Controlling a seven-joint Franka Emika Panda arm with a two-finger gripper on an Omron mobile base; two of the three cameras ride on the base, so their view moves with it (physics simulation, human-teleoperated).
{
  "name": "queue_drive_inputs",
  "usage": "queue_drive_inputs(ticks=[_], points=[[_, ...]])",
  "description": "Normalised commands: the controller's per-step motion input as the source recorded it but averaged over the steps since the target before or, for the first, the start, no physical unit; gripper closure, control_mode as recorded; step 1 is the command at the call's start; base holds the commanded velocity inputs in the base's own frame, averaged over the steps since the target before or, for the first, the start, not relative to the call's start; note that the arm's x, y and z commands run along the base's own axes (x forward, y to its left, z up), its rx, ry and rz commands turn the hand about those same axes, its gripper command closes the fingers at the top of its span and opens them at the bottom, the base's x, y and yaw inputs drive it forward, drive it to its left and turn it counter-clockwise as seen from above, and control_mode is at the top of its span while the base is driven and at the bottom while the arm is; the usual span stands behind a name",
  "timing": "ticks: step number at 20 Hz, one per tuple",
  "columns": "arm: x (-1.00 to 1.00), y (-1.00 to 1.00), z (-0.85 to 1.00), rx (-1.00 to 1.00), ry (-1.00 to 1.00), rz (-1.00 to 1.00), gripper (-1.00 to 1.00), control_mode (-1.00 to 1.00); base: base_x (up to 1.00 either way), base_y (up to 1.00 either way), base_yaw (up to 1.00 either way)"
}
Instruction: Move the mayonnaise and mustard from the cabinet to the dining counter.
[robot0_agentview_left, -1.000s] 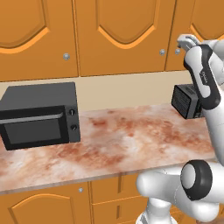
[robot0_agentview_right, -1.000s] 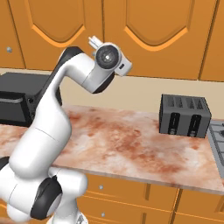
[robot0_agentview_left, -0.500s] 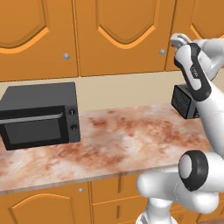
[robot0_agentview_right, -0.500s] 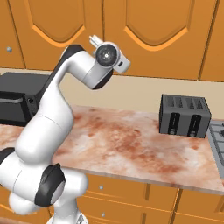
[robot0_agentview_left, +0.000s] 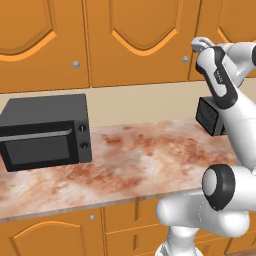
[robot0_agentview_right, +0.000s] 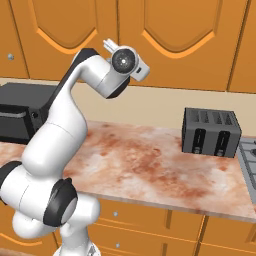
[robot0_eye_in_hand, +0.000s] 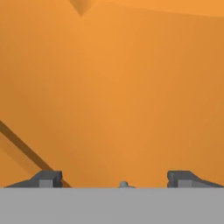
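Cabinet (robot0_eye_in_hand: 131, 87) door right before the open claw (robot0_eye_in_hand: 114, 178)

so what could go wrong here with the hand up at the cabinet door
1. The end effector is open and close to the cabinet door, with the round knob low between the fingertips; closing off-centre may miss the knob.
2. The door is shut, so the swing is unproven; pulling at a bad angle could slip off the small knob.
3. The toaster sits below the arm's working side; a wide swing might clip it.
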Motion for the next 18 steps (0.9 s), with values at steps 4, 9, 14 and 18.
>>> queue_drive_inputs(ticks=[4, 9, 14, 18], points=[[0.36, 0.02, -0.13, 0.0, 0.0, 0.0, 1.0, -1.0, 0.0, 0.0, 0.0], [0.17, 0.02, -0.1, 0.0, 0.0, 0.0, 1.0, -1.0, 0.0, 0.0, 0.0], [0.0, 0.0, 0.0, 0.0, 0.0, 0.0, 1.0, -1.0, 0.0, 0.0, 0.0], [0.0, 0.0, 0.0, 0.0, 0.0, 0.0, 1.0, -1.0, 0.0, 0.0, 0.0]])
